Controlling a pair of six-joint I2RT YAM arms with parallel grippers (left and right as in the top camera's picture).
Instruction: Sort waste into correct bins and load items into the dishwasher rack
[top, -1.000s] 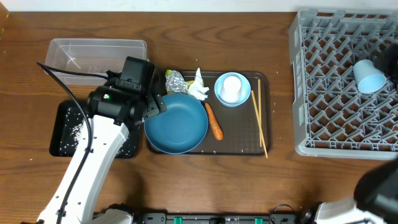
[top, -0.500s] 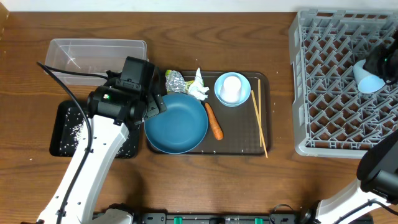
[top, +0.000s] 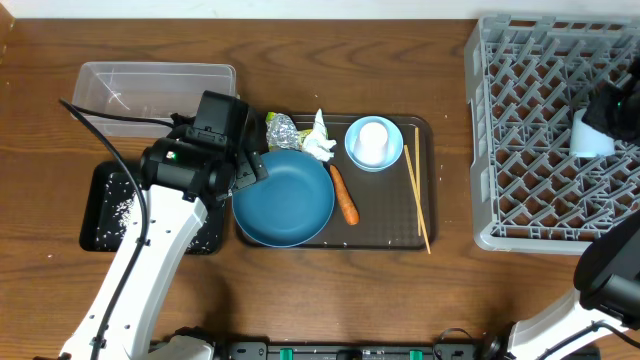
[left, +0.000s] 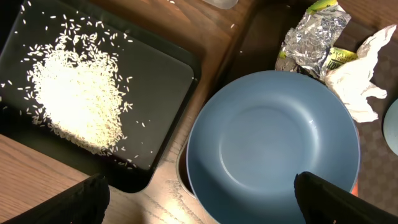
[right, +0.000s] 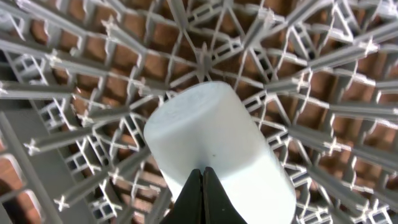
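Observation:
The dark blue plate (top: 285, 200) lies on the brown tray, also in the left wrist view (left: 273, 137). My left gripper (top: 250, 165) is open and empty over the plate's left edge (left: 205, 194). White rice (left: 68, 99) lies in the black tray (top: 105, 238). Foil ball (top: 282, 130), tissue (top: 320, 147), carrot (top: 344, 195), light blue bowl (top: 373, 143) and chopsticks (top: 416, 195) sit on the brown tray. A yellow-green wrapper (left: 339, 56) shows beside the foil. The light blue cup (right: 217, 143) lies on its side in the grey rack (top: 530, 130). My right gripper (right: 202, 177) is shut, tips against the cup.
The clear tub (top: 155, 85) stands at the back left, behind the black tray. The brown serving tray (top: 390, 232) sits mid-table. The rack's upright pegs (right: 93, 62) surround the cup. Bare wood lies along the front edge.
My right arm has moved onto the cup, now covering part of it. The left arm has not moved.

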